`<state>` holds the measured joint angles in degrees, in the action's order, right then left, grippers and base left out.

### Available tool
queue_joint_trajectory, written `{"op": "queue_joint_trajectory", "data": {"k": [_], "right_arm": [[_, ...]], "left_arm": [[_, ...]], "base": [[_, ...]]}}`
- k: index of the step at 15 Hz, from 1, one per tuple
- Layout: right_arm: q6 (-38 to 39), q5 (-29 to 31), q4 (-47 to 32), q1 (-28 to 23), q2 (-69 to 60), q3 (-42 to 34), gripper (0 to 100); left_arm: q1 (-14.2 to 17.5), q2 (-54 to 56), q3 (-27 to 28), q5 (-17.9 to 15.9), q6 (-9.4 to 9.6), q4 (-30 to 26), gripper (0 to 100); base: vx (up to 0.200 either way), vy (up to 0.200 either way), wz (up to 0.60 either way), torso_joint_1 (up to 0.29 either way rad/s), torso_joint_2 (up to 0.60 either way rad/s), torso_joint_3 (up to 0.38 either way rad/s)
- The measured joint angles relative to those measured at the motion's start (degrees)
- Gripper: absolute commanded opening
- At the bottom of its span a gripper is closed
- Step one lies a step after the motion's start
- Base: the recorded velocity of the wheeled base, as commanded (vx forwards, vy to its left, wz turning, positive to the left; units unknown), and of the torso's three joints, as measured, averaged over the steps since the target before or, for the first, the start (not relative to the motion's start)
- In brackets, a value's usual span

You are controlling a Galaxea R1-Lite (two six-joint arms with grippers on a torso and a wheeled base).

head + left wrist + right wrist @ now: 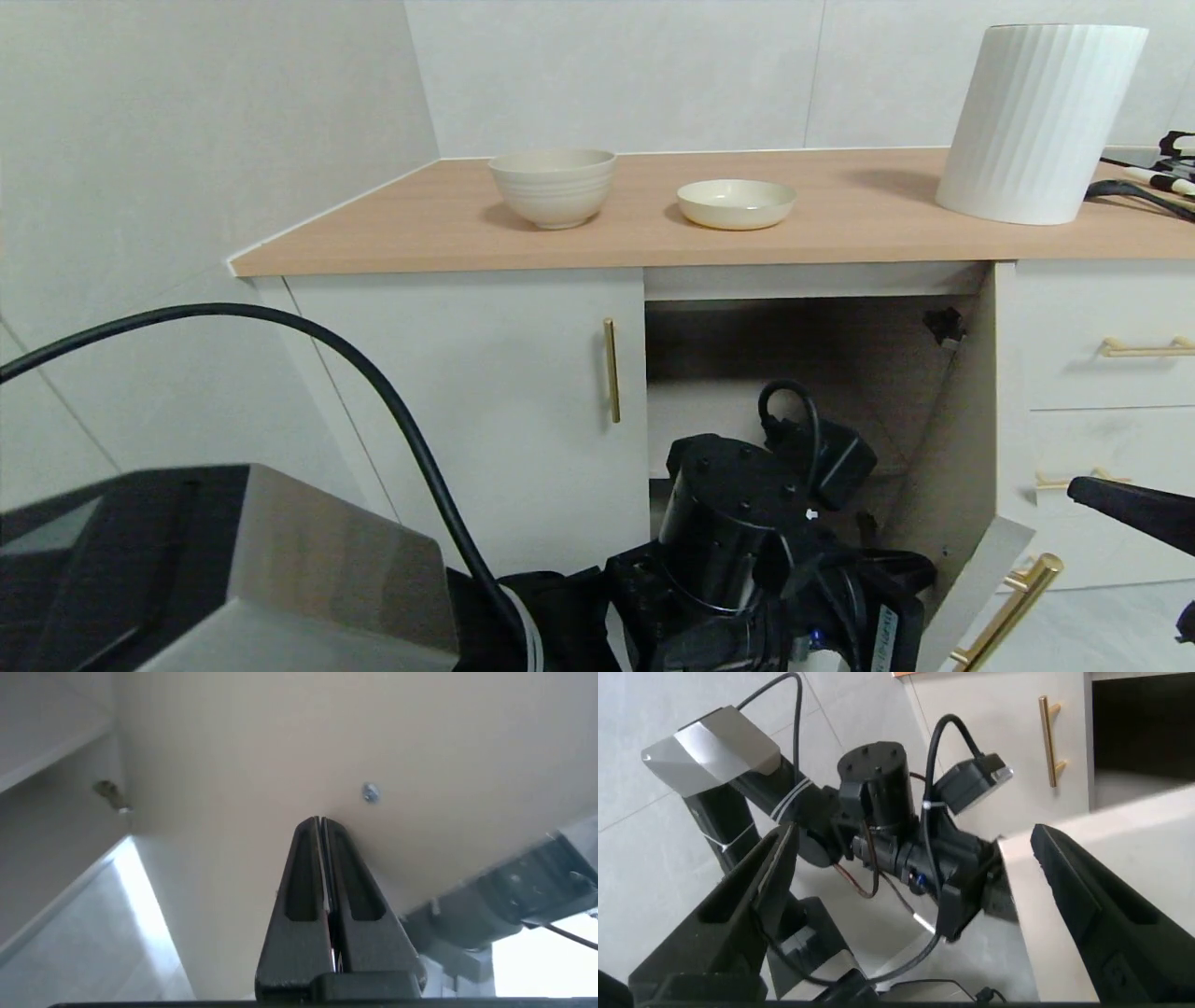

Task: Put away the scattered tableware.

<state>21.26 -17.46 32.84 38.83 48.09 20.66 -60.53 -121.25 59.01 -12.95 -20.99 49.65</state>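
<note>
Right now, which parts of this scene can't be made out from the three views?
Open cupboard floor: head view, left arm in front, deep shadow.
Bowl interior: head view, its own wall hides it.
Dark items at the right end of the counter: head view, cut by the edge.
Left gripper: left wrist view, contact with the pale panel unclear.

Soft even room light, faint shadows beside bowl (553,187) and ribbed container (1041,121), cabinet interior (803,345) dim

Cream bowl (553,187), ribbed white container (1041,121)
</note>
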Motion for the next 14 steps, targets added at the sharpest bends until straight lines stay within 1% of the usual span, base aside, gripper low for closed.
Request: {"op": "queue_joint_trajectory", "data": {"k": [2, 4, 6, 8, 9, 10, 11, 12, 13, 14], "right_arm": [[0.0, 0.0, -0.02, 0.0, -0.2, 0.22, 100], [0.0, 0.0, -0.02, 0.0, -0.72, 0.69, 100], [0.0, -0.02, -0.06, 0.0, -1.46, 1.68, 100], [0.0, 0.0, -0.11, -0.11, -2.51, 3.04, 100], [0.0, -0.02, -0.13, -0.4, -3.04, 3.64, 100], [0.0, 0.0, -0.38, -0.66, -3.39, 3.95, 100], [0.0, -0.02, -0.93, -0.99, -3.69, 4.41, 100], [0.0, 0.02, -2.11, -1.15, -3.78, 4.66, 100], [0.0, 0.05, -2.88, -1.27, -3.72, 4.83, 100], [0.0, 0.09, -3.39, -1.34, -3.47, 4.94, 100]], "left_arm": [[-0.63, -0.48, 0.72, -0.02, 0.06, -0.11, 0], [-1.71, -1.3, 3.13, -0.02, 0.09, -1.23, 0], [-3.83, -2.16, 7.49, -0.27, 0.09, -5.16, 0], [-6.95, -3.83, 14.56, 0.11, -0.09, -8.16, 0], [-8.83, -4.77, 17.83, 1.62, -0.68, -8.96, 0], [-10.3, -5.52, 19.85, 3.62, -1.45, -9.39, 0], [-10.97, -5.81, 20.72, 6.28, -2.05, -9.42, 0], [-10.72, -5.52, 20.61, 8.19, -2.49, -9.36, 0], [-9.76, -4.66, 19.52, 9.51, -2.76, -9.34, 0], [-8.3, -3.21, 17.58, 10.08, -2.93, -9.09, 0]], "base": [[0.0, 0.0, 0.0, 0.0, 0.0, 0.0], [0.0, 0.0, 0.0, 0.0, 0.0, 0.0], [0.0, 0.0, 0.0, 0.0, 0.0, 0.0], [0.0, 0.0, 0.0, 0.0, 0.0, 0.0], [0.0, 0.0, 0.0, 0.0, 0.0, 0.0], [0.0, 0.0, 0.0, 0.0, 0.0, 0.0], [0.0, 0.0, 0.0, 0.0, 0.0, 0.0], [0.0, 0.0, 0.0, 0.0, 0.0, 0.0], [0.0, 0.0, 0.0, 0.0, 0.0, 0.0], [0.0, 0.0, 0.0, 0.0, 0.0, 0.0]]}}
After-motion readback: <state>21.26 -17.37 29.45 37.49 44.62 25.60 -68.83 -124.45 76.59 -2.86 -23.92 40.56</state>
